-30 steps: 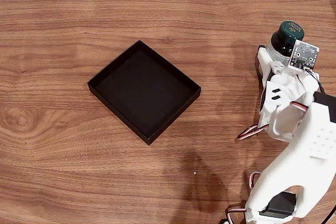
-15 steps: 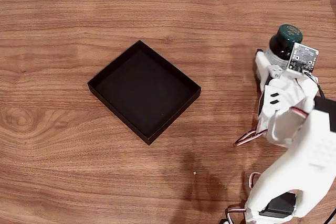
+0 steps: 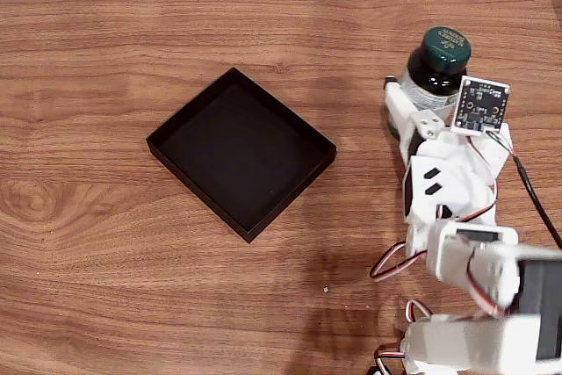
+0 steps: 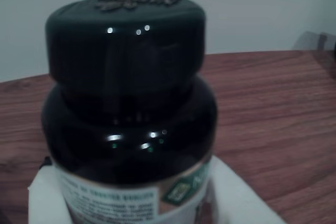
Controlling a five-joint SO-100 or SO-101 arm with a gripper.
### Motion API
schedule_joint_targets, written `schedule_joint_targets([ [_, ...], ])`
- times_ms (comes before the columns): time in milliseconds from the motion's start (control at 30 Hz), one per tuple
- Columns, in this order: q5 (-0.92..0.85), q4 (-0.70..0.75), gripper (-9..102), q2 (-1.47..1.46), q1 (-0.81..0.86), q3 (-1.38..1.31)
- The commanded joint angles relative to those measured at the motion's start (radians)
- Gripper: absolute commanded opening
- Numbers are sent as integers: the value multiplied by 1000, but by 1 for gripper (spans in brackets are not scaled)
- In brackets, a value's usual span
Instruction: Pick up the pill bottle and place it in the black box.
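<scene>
Pill bottle (image 3: pixel 432 66) stands upright at the right of the fixed view, between the white fingers of the gripper (image 3: pixel 413 107). Its dark-green embossed cap points up and its pale printed label sits just above the finger tips. In the wrist view the pill bottle (image 4: pixel 128 114) looms close to the lens, glossy dark glass under the cap, with the label at the lower edge and a white finger (image 4: pixel 47 198) pressed against its lower left side. The claw appears closed on the bottle's body; the far finger is partly hidden, so the firmness of the hold cannot be judged. How far the base hangs above the wooden table (image 3: pixel 263 24) cannot be told from either view.

Black box (image 3: pixel 241 153) lies well apart to the left in the fixed view, a shallow square tray turned corner-on, its interior bare. Bare tabletop separates it from the bottle.

Step in hand, as judged: the grasp is made and the carry toward the tray is under way. The next move calls for enough lift for the bottle's base to pass over the tray's low near wall, and a continued sweep leftward in the fixed view until the bottle is above the tray's floor. A level lowering and an opening of the fingers would follow, so that the tall, narrow bottle settles upright rather than tipping against a wall.
</scene>
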Motion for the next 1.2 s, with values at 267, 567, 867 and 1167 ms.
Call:
schedule_joint_targets([
  [267,-9,75,13,293,-189,40],
  [567,-48,-11,12,219,-296,58],
  [867,-54,-225,12,6,-391,25],
  [1167,-63,-419,11,-212,-483,-46],
])
